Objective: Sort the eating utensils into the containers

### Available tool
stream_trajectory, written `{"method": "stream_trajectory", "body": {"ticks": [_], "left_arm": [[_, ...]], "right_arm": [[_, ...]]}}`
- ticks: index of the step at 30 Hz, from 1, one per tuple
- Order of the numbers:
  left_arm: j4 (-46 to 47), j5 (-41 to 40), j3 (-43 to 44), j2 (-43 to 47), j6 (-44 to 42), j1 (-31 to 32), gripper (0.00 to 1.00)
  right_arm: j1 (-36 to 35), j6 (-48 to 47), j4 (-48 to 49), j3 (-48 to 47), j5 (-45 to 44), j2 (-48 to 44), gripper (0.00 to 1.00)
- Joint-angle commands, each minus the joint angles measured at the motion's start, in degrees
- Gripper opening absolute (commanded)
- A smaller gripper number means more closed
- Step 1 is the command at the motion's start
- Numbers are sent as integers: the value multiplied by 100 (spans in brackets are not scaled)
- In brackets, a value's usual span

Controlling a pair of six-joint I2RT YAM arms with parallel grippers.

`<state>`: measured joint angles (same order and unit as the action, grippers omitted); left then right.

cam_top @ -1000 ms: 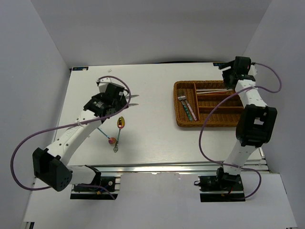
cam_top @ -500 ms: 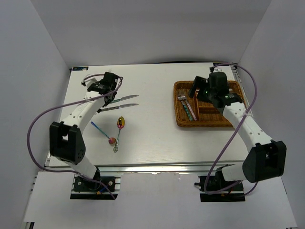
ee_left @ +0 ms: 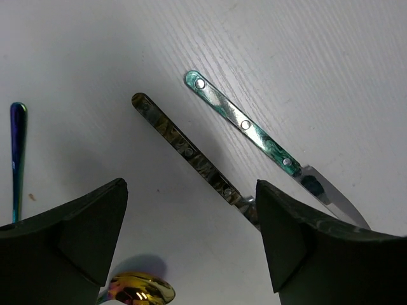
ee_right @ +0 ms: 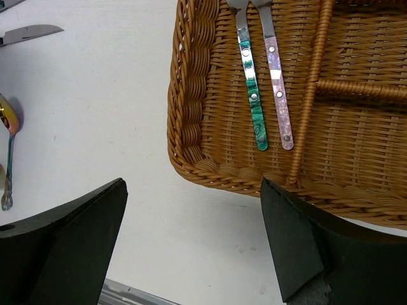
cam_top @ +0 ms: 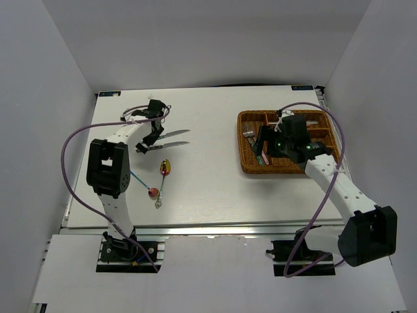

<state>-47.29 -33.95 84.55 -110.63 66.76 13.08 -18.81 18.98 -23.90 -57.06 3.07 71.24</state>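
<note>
Two silver knives, one green-handled (cam_top: 173, 134) and one dark-handled (cam_top: 171, 145), lie side by side on the white table. In the left wrist view the green handle (ee_left: 245, 124) and the dark handle (ee_left: 184, 147) lie just ahead of my open, empty left gripper (ee_left: 191, 254) (cam_top: 148, 140). A gold spoon and a red-bowled, blue-handled spoon (ee_left: 17, 152) lie nearer. The brown wicker tray (cam_top: 240, 140) (ee_right: 184, 95) holds two forks, with green (ee_right: 253, 95) and pink (ee_right: 278, 89) handles. My right gripper (ee_right: 191, 248) (cam_top: 264, 149) hovers open and empty over the tray's near-left corner.
The right arm hides much of the tray's slots in the top view. The table's near edge has a metal rail (cam_top: 215, 228). White walls stand close on the left, right and back.
The left gripper swung back and down to the knife handles. The right gripper came from behind the tray, across it, to its near-left corner. The utensils have not moved.
</note>
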Motion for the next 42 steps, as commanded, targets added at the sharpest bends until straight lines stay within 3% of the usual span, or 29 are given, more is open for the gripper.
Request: {"method": "stream_trajectory", "body": {"ticks": [1,4,8,15,19,22,28,32,38,42], "left_arm": [[53,82,184,-72,706,-104,89],[141,144,193,-248,847,-104,87],[202,178,263,-547,891,-139,75],[430,301,1,-776,1023,-174,69],[484,433,-272,-820,1102,-166,56],[527,539,-562,-776,1216,-166,22],[1046,855,-1388,-337,1401,-166,21],[1063,882,-1660,-74,1585,-166,0],[1441,733,-1750,568,1604,-166,0],[1091,610,-1390,849,1375,-148,0]], "right_arm": [[-53,-167,78,133,97,-216,89],[-62,-219,70,160,106,-242,89],[-62,-272,52,160,202,-312,89],[-70,-290,87,178,291,-488,89],[-70,-281,96,134,378,-497,89],[-62,-281,140,142,414,-532,89],[-70,-281,140,116,396,-664,89],[-70,-281,193,142,370,-752,89],[-70,-290,193,160,449,-752,89],[-70,-299,175,142,466,-770,89]]}}
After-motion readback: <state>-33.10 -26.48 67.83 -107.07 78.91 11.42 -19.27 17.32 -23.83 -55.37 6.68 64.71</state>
